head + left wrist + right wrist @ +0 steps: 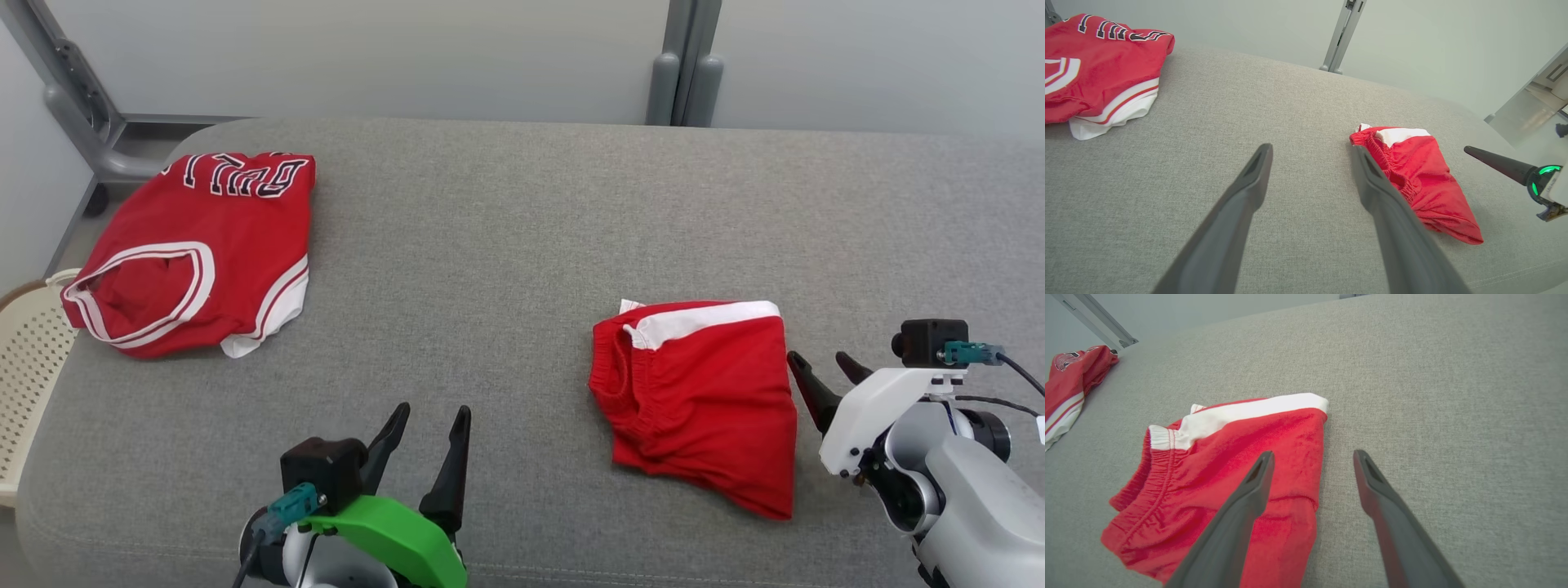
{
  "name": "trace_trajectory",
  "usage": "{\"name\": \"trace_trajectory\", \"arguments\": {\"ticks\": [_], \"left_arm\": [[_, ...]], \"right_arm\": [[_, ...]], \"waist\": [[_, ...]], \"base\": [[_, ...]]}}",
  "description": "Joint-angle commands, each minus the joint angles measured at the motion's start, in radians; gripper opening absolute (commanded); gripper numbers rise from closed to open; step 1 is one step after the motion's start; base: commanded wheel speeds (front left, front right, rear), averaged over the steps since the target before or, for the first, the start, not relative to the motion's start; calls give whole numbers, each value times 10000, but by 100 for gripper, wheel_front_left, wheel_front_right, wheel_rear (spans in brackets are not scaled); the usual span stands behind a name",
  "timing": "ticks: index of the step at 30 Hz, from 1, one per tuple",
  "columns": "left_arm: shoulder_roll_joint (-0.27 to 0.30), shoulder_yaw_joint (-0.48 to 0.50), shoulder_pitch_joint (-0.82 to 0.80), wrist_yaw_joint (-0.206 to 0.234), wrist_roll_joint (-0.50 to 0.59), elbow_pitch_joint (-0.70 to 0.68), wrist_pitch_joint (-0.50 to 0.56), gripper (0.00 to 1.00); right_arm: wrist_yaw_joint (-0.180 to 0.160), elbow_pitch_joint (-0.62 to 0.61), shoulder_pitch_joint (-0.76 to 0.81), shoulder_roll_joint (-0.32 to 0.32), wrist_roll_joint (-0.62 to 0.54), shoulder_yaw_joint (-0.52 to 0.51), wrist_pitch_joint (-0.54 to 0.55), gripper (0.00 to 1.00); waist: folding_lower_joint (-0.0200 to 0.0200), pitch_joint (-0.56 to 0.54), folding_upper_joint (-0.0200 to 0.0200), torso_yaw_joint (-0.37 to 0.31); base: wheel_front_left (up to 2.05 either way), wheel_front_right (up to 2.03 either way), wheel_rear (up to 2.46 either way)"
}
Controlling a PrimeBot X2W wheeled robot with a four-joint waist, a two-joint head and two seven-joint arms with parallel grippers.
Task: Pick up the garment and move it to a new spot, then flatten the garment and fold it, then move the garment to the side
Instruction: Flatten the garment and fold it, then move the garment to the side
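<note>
Lying Folded Between Two Open Grippers: Red Shorts on the Grey Cushion

Starting at the far left of the head view, a cream perforated basket (28, 359) sits off the edge of the grey cushioned surface (506, 245). Next to it, on the surface's back left corner, lies a red jersey (196, 253) with white and red trim and black lettering along its far edge. It is loosely bunched, with a white hem showing at its near right corner.

Further right, at the near edge, the left gripper (433, 408) rises on its green wrist. Its two dark fingers are spread wide and hold nothing. In the left wrist view they point over bare grey fabric, and the shorts lie just past the right-hand finger.

Right of centre lie the red shorts (702, 392), folded into a compact, roughly square bundle. The gathered elastic waistband faces left, and a white stripe runs along the far edge. They are well apart from the jersey.

Just beside the shorts' right edge is the right gripper (816, 357) on its white wrist. Its jaws stand wide apart with nothing between them. In the right wrist view one finger lies over the red cloth near the shorts' right edge, and the other lies over bare cushion. I cannot tell whether that finger touches the cloth.

Two grey metal posts (684, 82) stand behind the surface against the pale wall.
</note>
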Motion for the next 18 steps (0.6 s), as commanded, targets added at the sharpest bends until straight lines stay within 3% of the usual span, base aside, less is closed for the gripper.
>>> {"name": "trace_trajectory", "arguments": {"ticks": [1,16,17,18], "left_arm": [[55,-9,-110,18,123,-36,14,100],[103,31,-368,116,193,-99,33,100],[100,41,-373,115,182,-110,20,100],[106,54,-378,124,178,-118,9,100]], "right_arm": [[0,33,192,-8,291,-50,183,100],[0,840,94,262,1999,-115,866,100],[0,836,69,240,2021,-34,862,85],[0,845,44,205,2027,39,805,44]], "waist": [[0,163,-1,106],[0,683,-1,820],[0,695,-1,826],[0,708,-1,821]], "base": [[0,0,0],[0,0,0],[0,0,0],[0,0,0]]}}
